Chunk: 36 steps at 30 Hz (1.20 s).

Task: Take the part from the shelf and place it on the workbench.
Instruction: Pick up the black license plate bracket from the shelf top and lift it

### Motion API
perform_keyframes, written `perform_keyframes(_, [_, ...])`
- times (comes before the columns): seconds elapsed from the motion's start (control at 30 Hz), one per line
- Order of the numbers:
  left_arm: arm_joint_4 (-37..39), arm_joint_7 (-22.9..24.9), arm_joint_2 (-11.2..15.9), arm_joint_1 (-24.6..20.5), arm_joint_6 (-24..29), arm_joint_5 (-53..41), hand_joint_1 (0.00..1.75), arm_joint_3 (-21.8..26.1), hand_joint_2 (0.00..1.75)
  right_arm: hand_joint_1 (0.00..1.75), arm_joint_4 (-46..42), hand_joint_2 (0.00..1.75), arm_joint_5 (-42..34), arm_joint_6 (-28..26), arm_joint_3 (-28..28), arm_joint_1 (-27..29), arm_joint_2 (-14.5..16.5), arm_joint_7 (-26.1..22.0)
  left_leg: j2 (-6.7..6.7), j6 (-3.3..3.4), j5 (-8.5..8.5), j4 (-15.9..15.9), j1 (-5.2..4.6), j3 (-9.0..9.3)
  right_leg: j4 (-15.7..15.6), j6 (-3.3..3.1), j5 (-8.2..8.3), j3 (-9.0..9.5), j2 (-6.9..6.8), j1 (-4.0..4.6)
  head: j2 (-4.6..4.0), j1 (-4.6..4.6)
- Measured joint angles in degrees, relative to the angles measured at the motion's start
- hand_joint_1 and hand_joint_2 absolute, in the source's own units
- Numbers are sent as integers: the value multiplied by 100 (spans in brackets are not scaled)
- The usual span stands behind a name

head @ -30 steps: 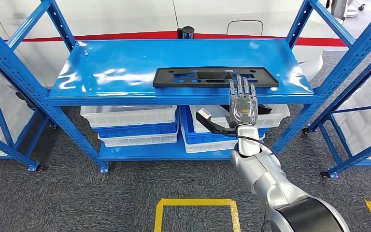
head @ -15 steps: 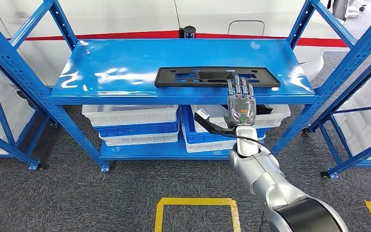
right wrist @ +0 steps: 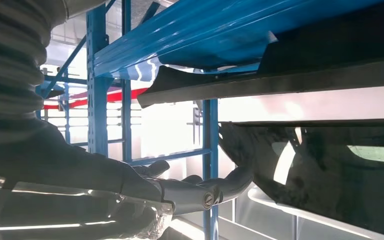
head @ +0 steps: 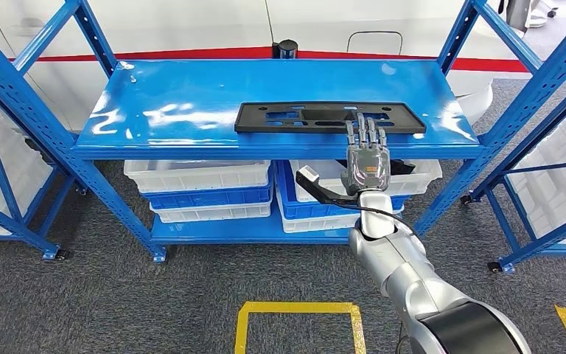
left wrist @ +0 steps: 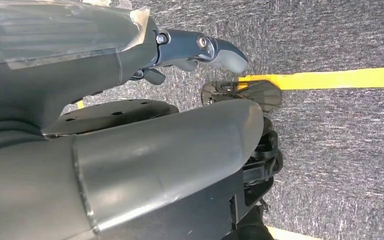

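Part flat on top shelf, along front edge, toward rt end. Rt hand spread, empty, raised at shelf's front edge, fingertips over part's near rim. Reach fwd, get fingers on top w/ thumb beneath the rim, clamp before lifting; long part prob tips if gripped off-centre.
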Motion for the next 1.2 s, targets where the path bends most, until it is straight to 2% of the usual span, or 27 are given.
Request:
perform_keyframes(0.23, [1, 2, 0, 0, 183, 52, 0, 1, 0, 0, -123, 175, 1, -12, -533, -31, 50, -589, -1, 0, 0, 0, 0, -1, 0, 0, 0, 1, 0, 0, 0, 0])
perform_keyframes(0.6, [4, -73, 1, 3, 207, 154, 0, 4, 0, 0, -205, 175, -24, 16, -948, -277, 134, -890, -1, 0, 0, 0, 1, 0, 1, 0, 0, 0, 0, 2, 0, 0])
perform_keyframes(0.9, [4, -191, 1, 1, 53, 87, 0, 3, 0, 0, -184, 175, -15, 52, -1239, -402, 110, -844, -1, 2, -3, 5, -1, -1, -5, 2, 3, -1, 0, -1, 0, 1])
perform_keyframes(0.97, [4, -195, 4, -4, -3, 56, 0, 2, 0, 0, -189, 175, -13, 47, -1297, -374, 76, -833, 5, 42, -12, 6, -16, -3, -46, 29, 22, 1, 1, -35, 0, -8])
perform_keyframes(1.03, [1, -201, 1, -16, -41, 31, 0, -2, 0, 0, -216, 175, -10, 34, -1343, -351, 40, -823, 30, 116, 35, -121, 7, 67, -62, 57, 27, -13, -2, -47, 0, -15])
perform_keyframes(1.07, [-1, -204, -3, -24, -54, 20, 0, -5, 0, 0, -230, 175, -9, 27, -1365, -343, 22, -820, 48, 143, 70, -208, 31, 118, 34, 55, -7, -69, -2, -40, 0, -11])
perform_keyframes(1.1, [-3, -207, -6, -34, -59, 13, 0, -7, 0, 0, -240, 175, -8, 23, -1383, -336, 0, -819, 61, 165, 99, -286, 57, 168, 264, 48, -82, -200, -2, -34, 0, 2])
perform_keyframes(1.17, [-2, -208, -7, -46, -73, 7, 0, -9, 0, 0, -243, 175, -7, 21, -1411, -296, -43, -817, 69, 169, 100, -326, 81, 205, 1044, 49, -300, -663, 3, -59, 0, 20])
perform_keyframes(1.2, [-2, -208, -8, -48, -81, 7, 0, -10, 0, 0, -243, 175, -7, 21, -1422, -258, -66, -817, 63, 153, 85, -325, 94, 216, 1405, 75, -369, -906, 2, -79, 0, 25])
